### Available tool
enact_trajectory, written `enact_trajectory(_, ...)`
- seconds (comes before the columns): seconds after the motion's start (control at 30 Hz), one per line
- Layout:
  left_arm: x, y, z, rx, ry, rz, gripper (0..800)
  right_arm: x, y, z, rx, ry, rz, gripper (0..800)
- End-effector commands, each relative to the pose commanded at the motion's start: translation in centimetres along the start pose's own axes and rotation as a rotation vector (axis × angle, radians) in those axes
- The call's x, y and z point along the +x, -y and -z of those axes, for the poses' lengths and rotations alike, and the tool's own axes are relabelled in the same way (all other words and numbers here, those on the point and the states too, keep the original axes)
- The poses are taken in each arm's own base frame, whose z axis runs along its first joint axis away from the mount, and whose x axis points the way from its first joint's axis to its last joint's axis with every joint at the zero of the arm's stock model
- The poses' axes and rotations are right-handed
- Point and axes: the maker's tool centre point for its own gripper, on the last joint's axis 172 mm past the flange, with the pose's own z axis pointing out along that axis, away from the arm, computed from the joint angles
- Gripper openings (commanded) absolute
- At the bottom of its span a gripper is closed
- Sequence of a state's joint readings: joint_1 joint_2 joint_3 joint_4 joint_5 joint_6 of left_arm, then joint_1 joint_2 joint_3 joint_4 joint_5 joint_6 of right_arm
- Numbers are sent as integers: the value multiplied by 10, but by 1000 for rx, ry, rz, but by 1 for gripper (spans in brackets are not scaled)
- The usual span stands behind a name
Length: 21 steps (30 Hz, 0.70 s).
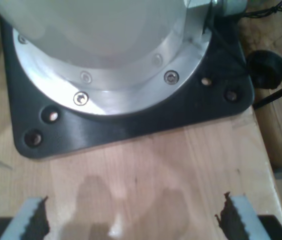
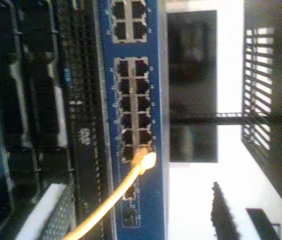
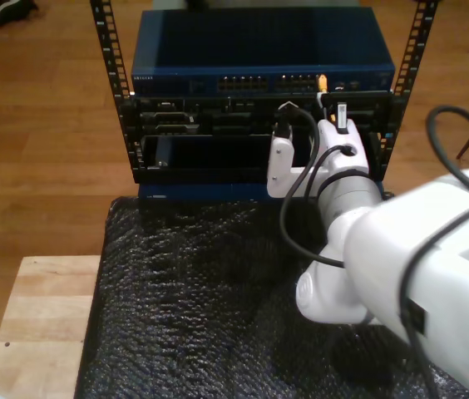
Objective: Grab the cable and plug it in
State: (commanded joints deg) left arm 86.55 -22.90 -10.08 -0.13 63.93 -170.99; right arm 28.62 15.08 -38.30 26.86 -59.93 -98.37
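Second end effector (image 2: 131, 235): partly open; one dark serrated fingertip (image 2: 221, 210) shows in the second wrist view, and nothing lies against it. It faces the blue network switch (image 2: 133, 120), whose port rows run along the panel. Cable (image 2: 108, 200): yellow-orange, with its plug end (image 2: 143, 161) seated in a port at the end of one port block on the switch; the cord trails away from the panel toward the camera. In the exterior view the same plug (image 3: 323, 81) shows as a small yellow spot toward the exterior view's right of the switch face (image 3: 259, 62), which sits uppermost in a black rack (image 3: 255, 137). White arm (image 3: 359, 216), draped with black cables (image 3: 301, 199), reaches toward the rack over a black textured mat (image 3: 201, 307); a pale wooden counter (image 3: 39, 316) edge lies at the exterior view's lower left. First end effector (image 1: 131, 220): fingers spread wide apart, holding nothing, serrated pads (image 1: 31, 217) over the wooden counter (image 1: 161, 170) beside a black base plate (image 1: 131, 120) carrying a round metal arm base (image 1: 111, 65).
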Motion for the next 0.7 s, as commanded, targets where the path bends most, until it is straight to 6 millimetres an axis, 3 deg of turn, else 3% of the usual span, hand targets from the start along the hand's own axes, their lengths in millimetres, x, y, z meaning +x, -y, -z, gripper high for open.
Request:
enact_trajectory(0.17, 0, 0, 0, 1, 2, 2, 800, -3, 13, 18, 114, -51, 65, 695)
enact_trajectory(0.43, 0, 0, 0, 0, 2, 0, 800, -59, 13, 43, 262, -37, 176, 718)
enact_trajectory(0.7, 0, 0, 0, 0, 2, 0, 800, -129, 16, 62, 429, -13, 260, 789)
